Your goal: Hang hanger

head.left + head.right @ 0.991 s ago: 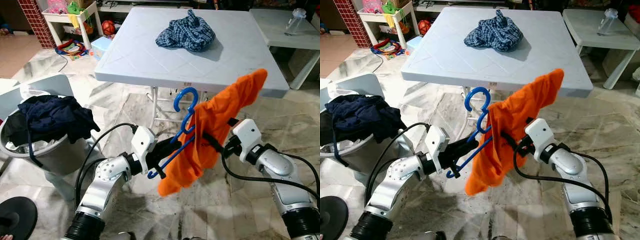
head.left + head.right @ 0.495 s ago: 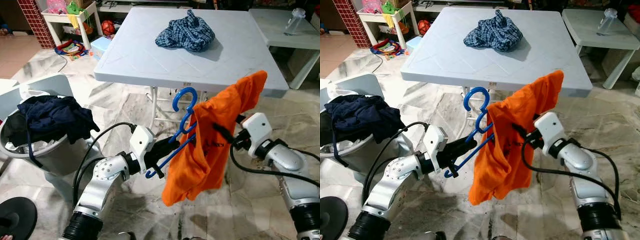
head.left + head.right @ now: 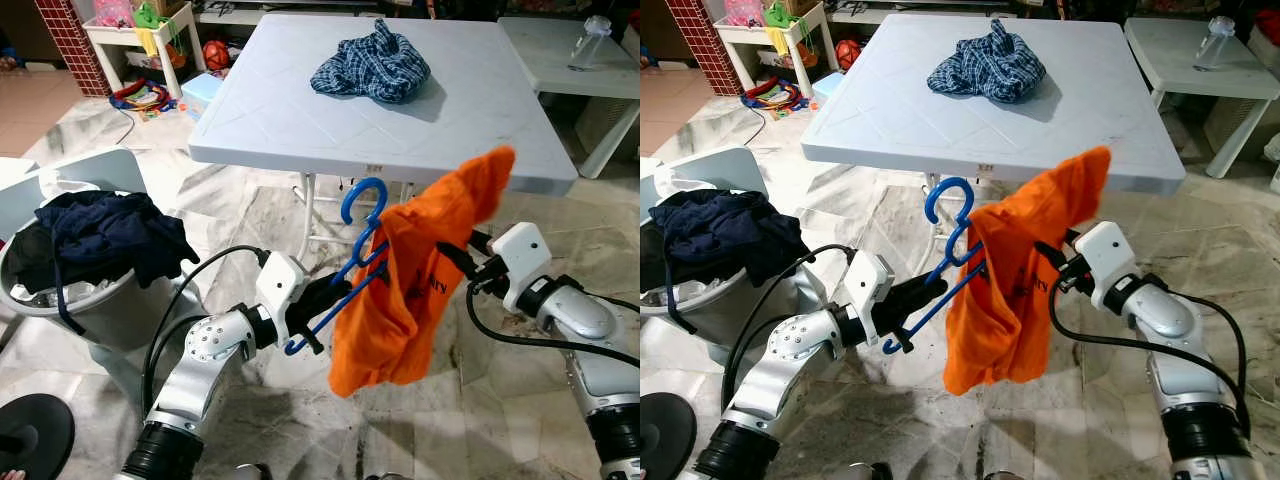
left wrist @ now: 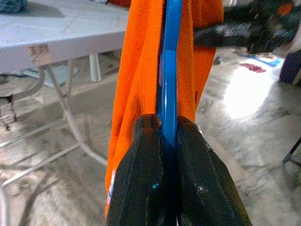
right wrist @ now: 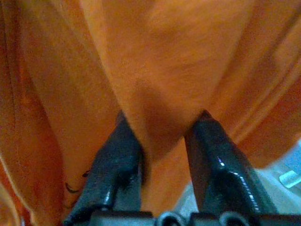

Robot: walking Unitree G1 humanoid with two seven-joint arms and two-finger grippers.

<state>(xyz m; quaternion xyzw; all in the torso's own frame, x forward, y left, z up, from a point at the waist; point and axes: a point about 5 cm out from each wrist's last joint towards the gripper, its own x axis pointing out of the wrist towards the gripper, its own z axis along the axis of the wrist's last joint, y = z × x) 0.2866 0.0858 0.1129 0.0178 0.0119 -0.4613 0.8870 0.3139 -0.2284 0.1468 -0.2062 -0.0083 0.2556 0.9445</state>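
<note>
your blue hanger [image 3: 355,262] is held up in the air in front of the robot, below the near edge of the pale folding table [image 3: 300,110], with its hook curling upward and its bar slanting down toward the left gripper [image 4: 164,136]. the left wrist view shows that gripper's two black fingers [image 4: 143,174] pressed together on the blue bar, pinching it edge-on. an orange shirt [image 3: 420,275] is draped over the far end of the hanger, bunched and hanging below it, with one end sticking up toward the table edge. your right gripper [image 5: 162,129] comes in from the other side, and in its wrist view the two fingers are open with a fold of the orange cloth between them, so it is not yet pinching the shirt. beyond that, a crumpled blue plaid garment [image 3: 375,65] lies on the table top. to the robot's left, a grey basket [image 3: 75,300] holds dark navy clothes [image 3: 110,235] spilling over its rim. a second white table [image 3: 570,55] stands at the far right with a clear bottle [image 3: 590,40] on it, and toys lie on a small white shelf [image 3: 150,35] at the far left. the floor is marbled tile.
</note>
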